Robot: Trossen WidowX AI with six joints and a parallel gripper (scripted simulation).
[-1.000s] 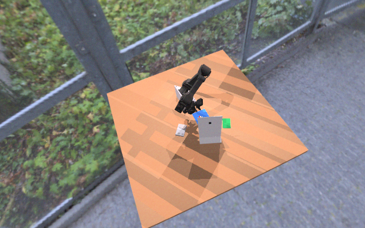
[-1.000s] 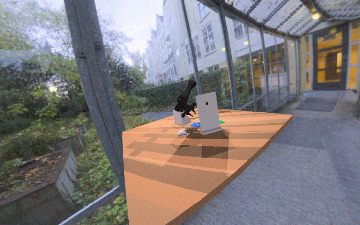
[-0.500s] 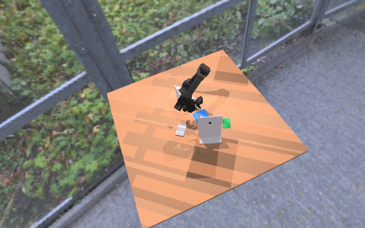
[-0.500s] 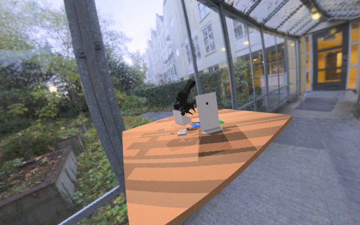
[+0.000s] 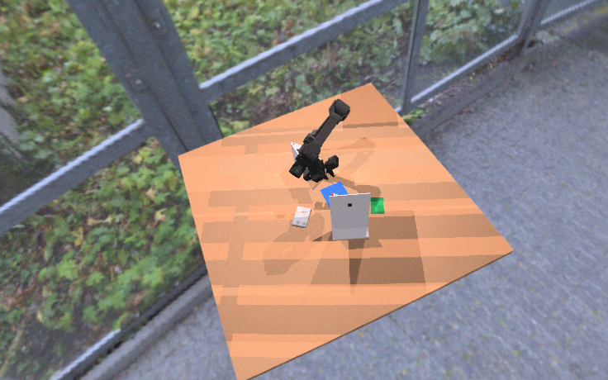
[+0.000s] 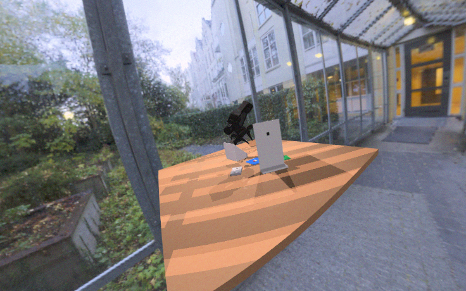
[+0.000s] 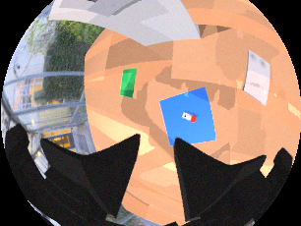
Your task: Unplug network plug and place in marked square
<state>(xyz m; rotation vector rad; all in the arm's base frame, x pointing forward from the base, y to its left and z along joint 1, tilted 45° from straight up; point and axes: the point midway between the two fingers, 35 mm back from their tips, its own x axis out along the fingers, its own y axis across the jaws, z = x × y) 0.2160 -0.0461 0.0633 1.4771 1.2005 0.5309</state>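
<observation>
The small white plug with a red end (image 5: 334, 194) (image 6: 254, 160) (image 7: 189, 117) lies on the blue square (image 5: 339, 187) (image 7: 197, 133), inside its edges. The upright light grey panel (image 5: 349, 219) (image 6: 269, 152) (image 7: 138, 22) stands beside the square, with a small dark hole high on the face seen by the top and exterior views. Its socket side is hidden there. My gripper (image 5: 329, 177) (image 6: 250, 141) (image 7: 157, 140) is partly open, with nothing between its fingers. It hangs above the table, clear of the plug and of the panel.
A green patch (image 5: 377, 206) (image 6: 287, 157) (image 7: 128, 83) lies on the far side of the blue square from a flat white box (image 5: 301, 216) (image 6: 235, 171) (image 7: 257, 78). A white slanted block (image 5: 294, 149) (image 6: 234, 152) stands behind, near the arm.
</observation>
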